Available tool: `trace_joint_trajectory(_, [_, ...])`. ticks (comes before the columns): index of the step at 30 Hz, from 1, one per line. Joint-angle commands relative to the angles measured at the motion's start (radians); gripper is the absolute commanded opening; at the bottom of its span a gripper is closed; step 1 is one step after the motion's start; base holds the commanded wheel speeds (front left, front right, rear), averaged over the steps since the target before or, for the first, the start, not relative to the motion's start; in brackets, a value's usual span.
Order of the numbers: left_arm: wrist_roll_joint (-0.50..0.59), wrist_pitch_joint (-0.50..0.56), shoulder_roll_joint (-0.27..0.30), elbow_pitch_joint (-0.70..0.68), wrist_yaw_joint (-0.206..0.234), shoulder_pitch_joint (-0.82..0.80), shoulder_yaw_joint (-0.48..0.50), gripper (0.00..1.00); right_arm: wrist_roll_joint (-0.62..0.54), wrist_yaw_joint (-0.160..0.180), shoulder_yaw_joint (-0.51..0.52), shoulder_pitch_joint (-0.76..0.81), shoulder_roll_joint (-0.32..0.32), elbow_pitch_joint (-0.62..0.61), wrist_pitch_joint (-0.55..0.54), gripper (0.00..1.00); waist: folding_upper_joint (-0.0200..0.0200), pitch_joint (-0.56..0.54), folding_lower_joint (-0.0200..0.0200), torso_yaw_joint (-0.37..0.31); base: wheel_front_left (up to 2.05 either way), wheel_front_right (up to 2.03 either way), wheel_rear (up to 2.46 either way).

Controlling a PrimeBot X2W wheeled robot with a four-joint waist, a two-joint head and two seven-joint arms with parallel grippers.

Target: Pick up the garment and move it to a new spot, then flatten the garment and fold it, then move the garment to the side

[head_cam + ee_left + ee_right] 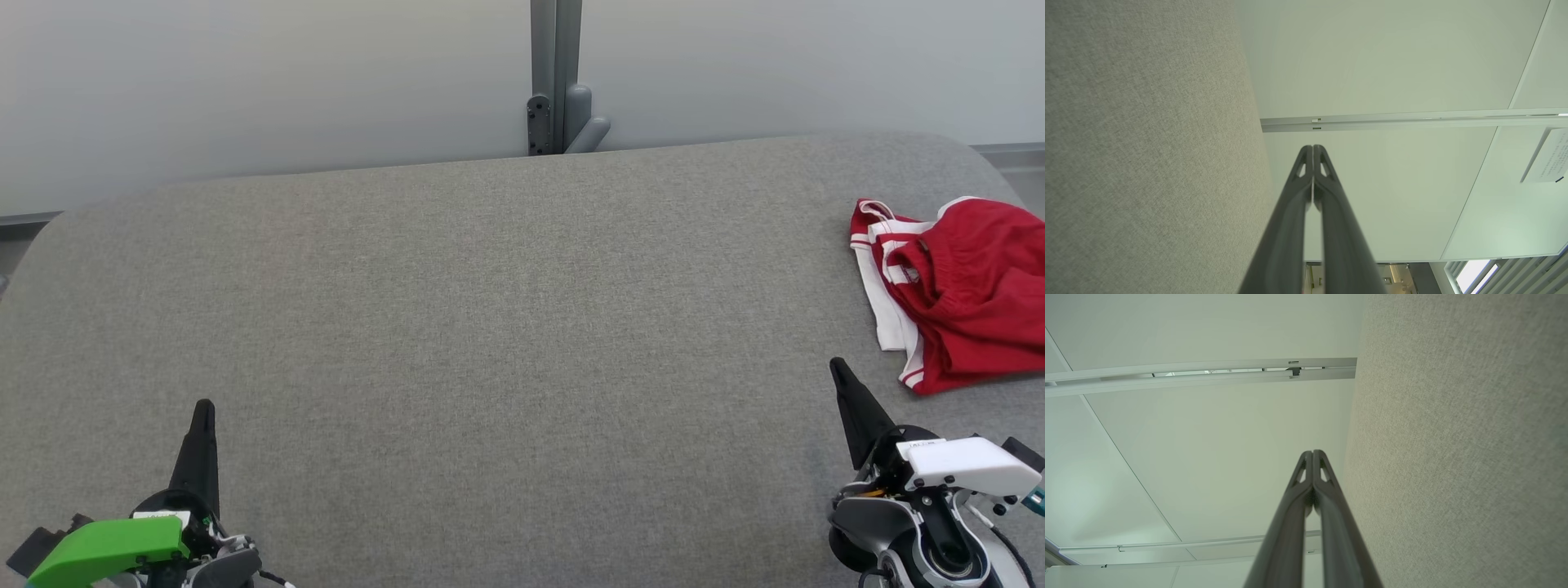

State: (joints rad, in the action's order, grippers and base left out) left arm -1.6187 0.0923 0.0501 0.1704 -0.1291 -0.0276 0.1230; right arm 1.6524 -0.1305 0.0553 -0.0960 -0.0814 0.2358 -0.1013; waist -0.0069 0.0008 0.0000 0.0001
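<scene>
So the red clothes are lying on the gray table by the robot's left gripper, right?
Not quite. The head view shows the red clothes lying on the gray table by the right gripper. The left gripper is far across the table from them.

Coarse matt woven cloth over the table (490,327); smoother cloth garment (980,302).

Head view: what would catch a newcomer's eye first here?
The garment, red with white trim and crumpled, lies on the grey table at the view's right edge. The left gripper, lower left, and the right gripper, lower right, are both shut and empty, the right one just short of the garment.
</scene>
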Motion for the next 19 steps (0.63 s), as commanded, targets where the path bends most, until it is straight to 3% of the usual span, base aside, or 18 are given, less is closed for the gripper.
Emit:
trace_joint_trajectory(1, [-0.003, 0.001, 0.000, -0.002, -0.005, -0.012, 0.003, 0.00, -0.005, 0.000, 0.003, -0.009, 0.001, 0.002, -0.003, 0.00, 0.0069, 0.000, 0.0000, 0.000, 0.00, 0.00, 0.00])
trace_joint_trajectory(19, [-0.003, 0.001, 0.000, -0.002, -0.005, -0.012, 0.003, 0.00, -0.010, 0.000, 0.008, -0.009, 0.004, 0.003, -0.008, 0.00, 0.0069, 0.000, 0.0000, 0.000, 0.00, 0.00, 0.00])
